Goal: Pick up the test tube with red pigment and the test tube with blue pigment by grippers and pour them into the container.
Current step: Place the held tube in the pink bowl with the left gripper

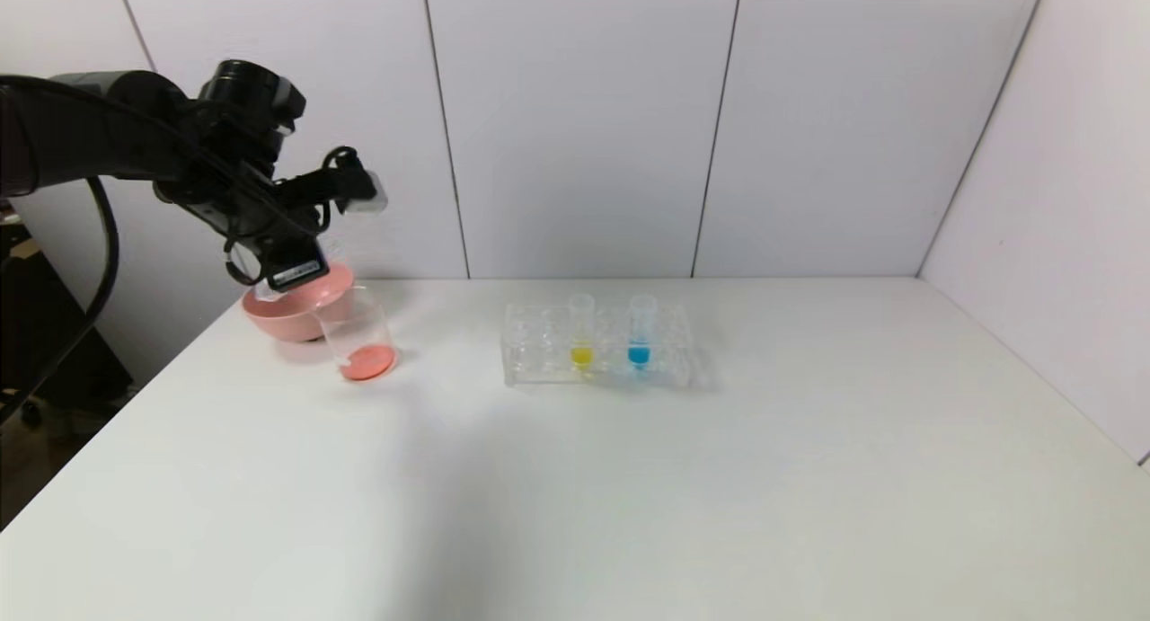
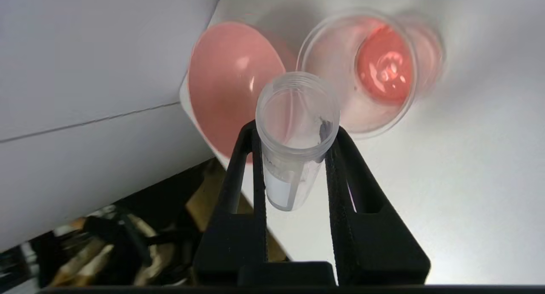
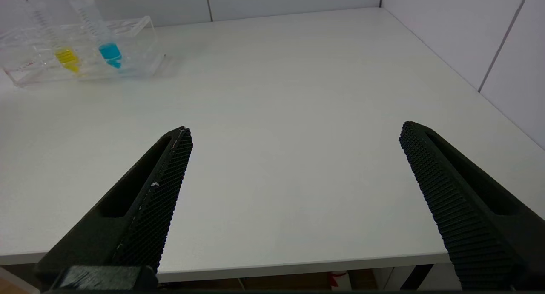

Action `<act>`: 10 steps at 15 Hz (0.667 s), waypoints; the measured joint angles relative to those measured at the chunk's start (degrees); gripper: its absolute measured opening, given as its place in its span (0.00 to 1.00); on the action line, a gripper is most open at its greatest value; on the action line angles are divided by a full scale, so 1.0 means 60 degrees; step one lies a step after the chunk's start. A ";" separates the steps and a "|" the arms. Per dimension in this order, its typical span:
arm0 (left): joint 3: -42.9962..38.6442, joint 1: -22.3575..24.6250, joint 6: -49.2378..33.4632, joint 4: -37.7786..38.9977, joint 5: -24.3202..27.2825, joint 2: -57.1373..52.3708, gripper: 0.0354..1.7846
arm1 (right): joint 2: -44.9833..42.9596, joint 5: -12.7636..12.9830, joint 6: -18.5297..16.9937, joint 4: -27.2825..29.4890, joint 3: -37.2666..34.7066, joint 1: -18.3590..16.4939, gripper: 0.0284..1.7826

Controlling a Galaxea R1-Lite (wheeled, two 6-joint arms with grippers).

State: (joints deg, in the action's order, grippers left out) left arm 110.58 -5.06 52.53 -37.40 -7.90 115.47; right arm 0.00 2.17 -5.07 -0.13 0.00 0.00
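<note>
My left gripper hangs over the back left of the table, above the pink bowl and the container. It is shut on the test tube with red pigment, which is tilted mouth-up and looks empty. The container, a clear beaker, holds a pool of red-orange liquid at its bottom. The test tube with blue pigment stands upright in the clear rack, also seen from the right wrist as the blue tube. My right gripper is open over the table's near edge, holding nothing.
A pink bowl sits just behind and left of the beaker, touching or nearly touching it. A yellow-liquid tube stands beside the blue one in the rack. The white table ends at walls behind and to the right.
</note>
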 joint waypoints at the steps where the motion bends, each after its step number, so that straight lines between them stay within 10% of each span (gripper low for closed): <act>1: -0.0114 0.0081 -0.0965 0.0211 0.0518 -0.0102 0.22 | 0.0000 0.0000 0.0002 -0.0004 0.0000 -0.0004 1.00; 10: -0.5904 0.0605 -0.7515 0.5209 0.0435 -0.2997 0.22 | 0.0000 0.0000 0.0000 -0.0004 0.0000 0.0000 1.00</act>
State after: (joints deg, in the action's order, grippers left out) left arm 75.15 -1.43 7.44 -6.14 -5.29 97.49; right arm 0.00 2.17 -5.07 -0.16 0.00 0.00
